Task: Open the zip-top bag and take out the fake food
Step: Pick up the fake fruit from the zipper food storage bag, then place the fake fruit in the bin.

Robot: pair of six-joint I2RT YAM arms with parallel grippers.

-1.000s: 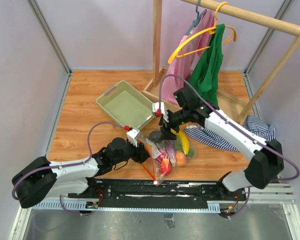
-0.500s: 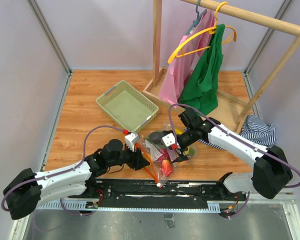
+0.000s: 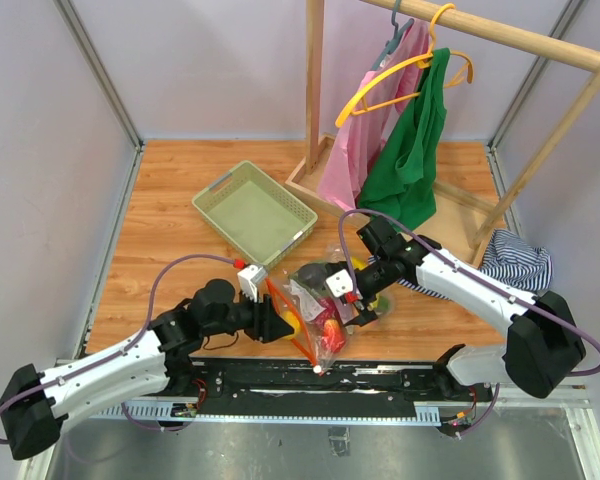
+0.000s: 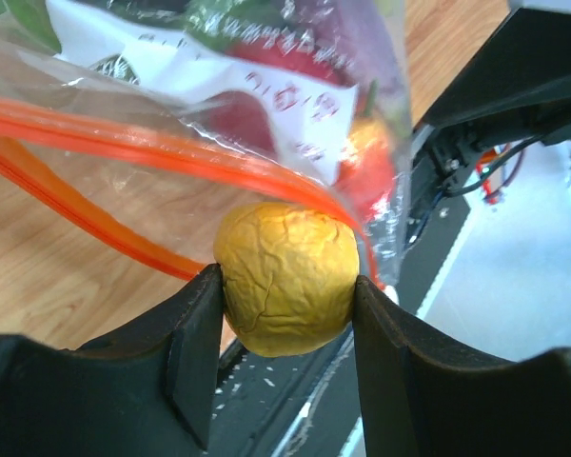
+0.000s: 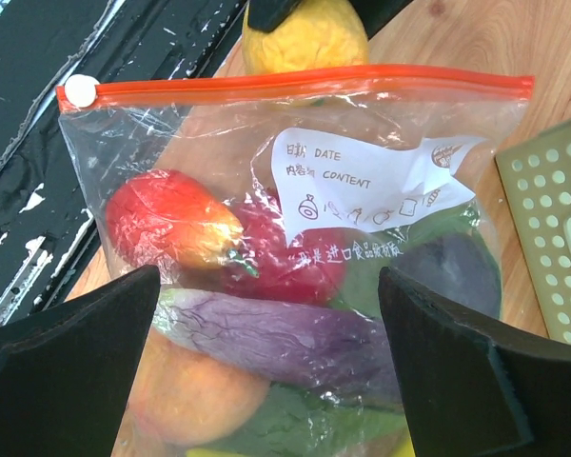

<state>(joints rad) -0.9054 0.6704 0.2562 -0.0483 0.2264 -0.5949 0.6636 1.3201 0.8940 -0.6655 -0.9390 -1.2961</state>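
Note:
The zip-top bag (image 3: pixel 327 312) lies near the table's front edge, clear and crinkly, with an orange zip strip (image 5: pixel 295 81) and a white label (image 5: pixel 362 181). Inside is fake food: a red-orange fruit (image 5: pixel 167 224), a purple eggplant (image 5: pixel 285 333), a peach (image 5: pixel 190 381) and green pieces. My left gripper (image 4: pixel 285 286) is shut on a wrinkled yellow fruit (image 4: pixel 285 276) just outside the bag's mouth, and the same fruit (image 3: pixel 292 322) shows from above. My right gripper (image 5: pixel 266 352) stands wide open over the bag, a finger on either side of the eggplant.
A pale green slotted basket (image 3: pixel 252 210) sits behind the bag. A wooden clothes rack (image 3: pixel 315 100) with hanging garments stands at the back right. Striped cloth (image 3: pixel 515 255) lies at the right. The black rail (image 3: pixel 320 375) runs along the front edge.
My left gripper has moved toward the front edge with the yellow fruit. My right gripper has come down to the bag and opened wide.

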